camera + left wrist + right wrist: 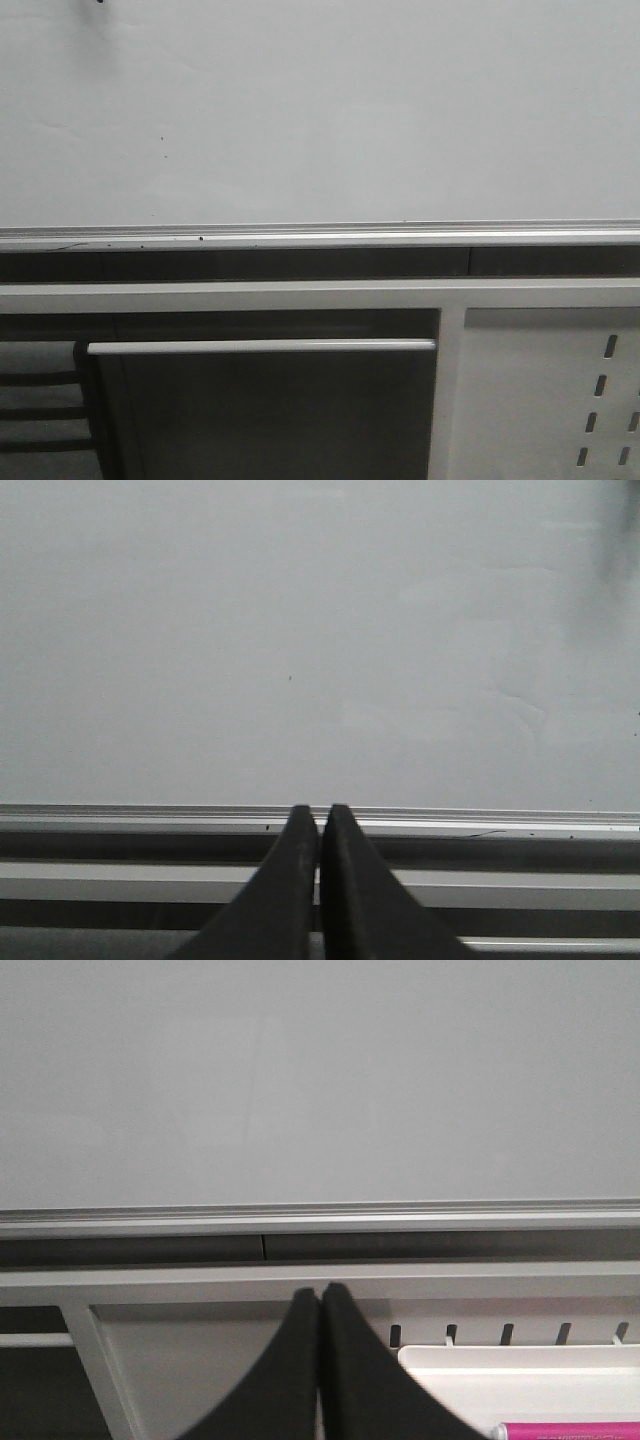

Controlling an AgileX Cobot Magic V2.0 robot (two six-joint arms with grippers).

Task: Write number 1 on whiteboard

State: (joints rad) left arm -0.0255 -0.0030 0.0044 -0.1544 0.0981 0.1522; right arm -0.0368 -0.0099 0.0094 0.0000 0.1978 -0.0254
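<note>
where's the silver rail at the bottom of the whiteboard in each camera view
Front view: the silver rail crosses the full width, just below mid-height.
Left wrist view: it runs full width low down, behind the shut left claw tips.
Right wrist view: it runs full width near mid-height, above the shut right claw.
Shared landmark: the whiteboard above it.

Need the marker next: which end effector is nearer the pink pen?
Right. The pink pen lies just beside the right end effector; the left end effector's view shows no pen.

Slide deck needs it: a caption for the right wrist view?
Right gripper shut and empty before the unmarked whiteboard, a pink marker lying in a white tray.
</note>
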